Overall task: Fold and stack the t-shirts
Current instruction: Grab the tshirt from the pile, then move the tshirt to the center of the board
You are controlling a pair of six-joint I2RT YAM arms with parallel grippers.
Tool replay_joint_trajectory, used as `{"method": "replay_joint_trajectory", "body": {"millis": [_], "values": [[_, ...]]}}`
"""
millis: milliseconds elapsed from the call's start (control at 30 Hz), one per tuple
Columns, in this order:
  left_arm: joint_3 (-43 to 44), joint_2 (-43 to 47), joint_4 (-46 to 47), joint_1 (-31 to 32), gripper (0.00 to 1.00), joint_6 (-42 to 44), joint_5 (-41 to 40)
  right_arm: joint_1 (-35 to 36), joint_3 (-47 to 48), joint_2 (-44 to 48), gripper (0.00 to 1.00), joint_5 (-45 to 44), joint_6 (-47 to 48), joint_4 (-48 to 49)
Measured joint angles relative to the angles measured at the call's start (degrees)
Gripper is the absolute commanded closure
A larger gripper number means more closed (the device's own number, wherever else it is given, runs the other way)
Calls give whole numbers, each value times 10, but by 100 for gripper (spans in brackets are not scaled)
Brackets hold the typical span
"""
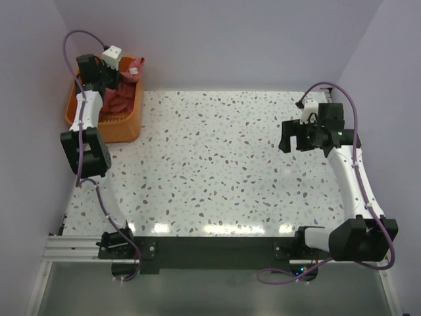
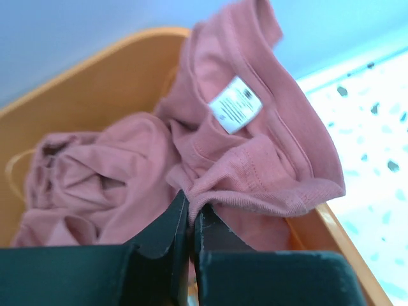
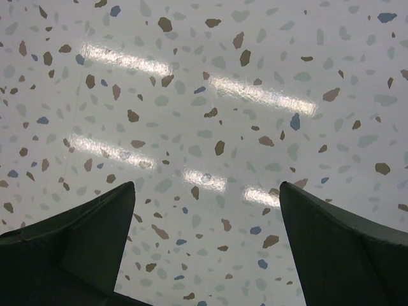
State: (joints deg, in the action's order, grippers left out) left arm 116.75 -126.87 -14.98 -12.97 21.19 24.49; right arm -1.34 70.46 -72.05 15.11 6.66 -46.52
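Observation:
Dusty pink t-shirts (image 2: 210, 159) lie crumpled in the orange basket (image 2: 115, 83). The same t-shirts (image 1: 122, 99) show at the table's far left corner in the top view. My left gripper (image 2: 191, 207) is shut on a ribbed hem fold of the top t-shirt, whose white label (image 2: 234, 104) faces up. In the top view that left gripper (image 1: 105, 72) reaches down into the basket. My right gripper (image 3: 207, 188) hangs open over bare table, nothing between its fingers. It appears at the right side of the table in the top view, right gripper (image 1: 296, 138).
The orange basket (image 1: 131, 125) stands against the left wall at the back. The speckled table (image 1: 217, 164) spreads between the two arms. Purple walls close in the left, back and right sides.

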Motion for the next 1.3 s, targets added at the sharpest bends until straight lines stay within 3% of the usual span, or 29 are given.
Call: {"method": "replay_joint_trajectory", "body": {"millis": [233,533,967,1300], "values": [[7,21,91,-20,100,-97,-38,0,0,0,1,0,-2,0],[5,140,282,-29,100,-189,-85,0,0,11,1,0,-3,0],[189,137,460,-27,100,-237,-138,-2,0,32,1,0,-5,0],[196,176,539,50,100,-239,-136,-2,0,32,1,0,-7,0]]}}
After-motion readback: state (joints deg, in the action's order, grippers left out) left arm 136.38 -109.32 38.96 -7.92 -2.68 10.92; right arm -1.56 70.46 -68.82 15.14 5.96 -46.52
